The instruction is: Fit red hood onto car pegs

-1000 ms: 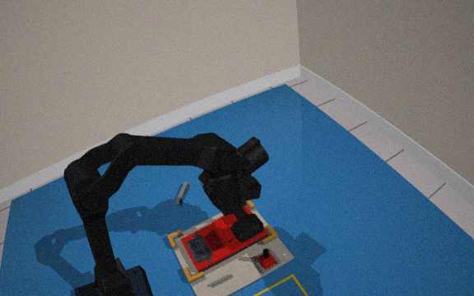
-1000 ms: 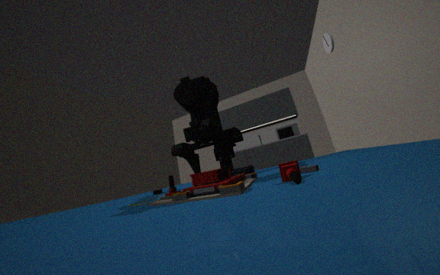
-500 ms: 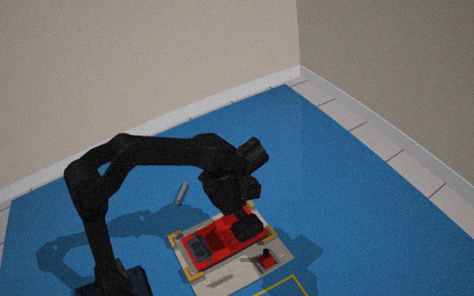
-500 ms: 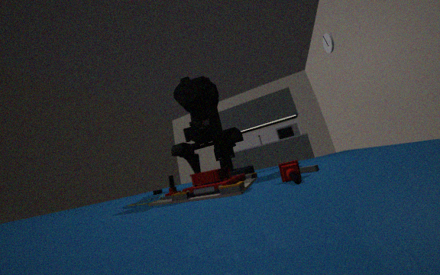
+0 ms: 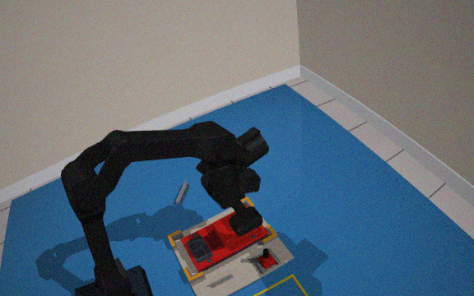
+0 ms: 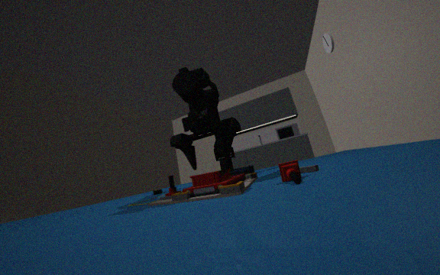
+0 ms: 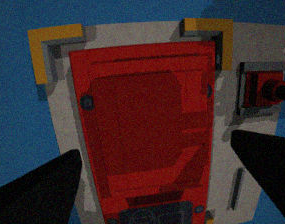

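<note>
The red hood [image 5: 227, 231] [image 6: 205, 179] [image 7: 133, 120] lies over the red car chassis [image 5: 200, 265] [image 7: 138, 50], and the engine block is hidden beneath it. It looks about level in the exterior view. Dark round spots show near its edges in the wrist view; I cannot tell whether every peg is in its hole. The chassis sits in the pale jig [image 5: 237, 269] [image 7: 61, 125] with yellow corner brackets. My gripper [image 6: 210, 169] [image 7: 158, 147] is open and empty, its fingertips to either side of the hood with a gap at each side. In the top view one finger hides part of the hood.
A small red part with a black knob [image 5: 267, 261] [image 7: 258, 90] sits in a recess at the jig's side. A grey bar [image 5: 182, 193] lies behind the jig. Another red part [image 6: 289, 172] lies apart on the blue surface. A yellow outline [image 5: 293, 276] is beside the jig.
</note>
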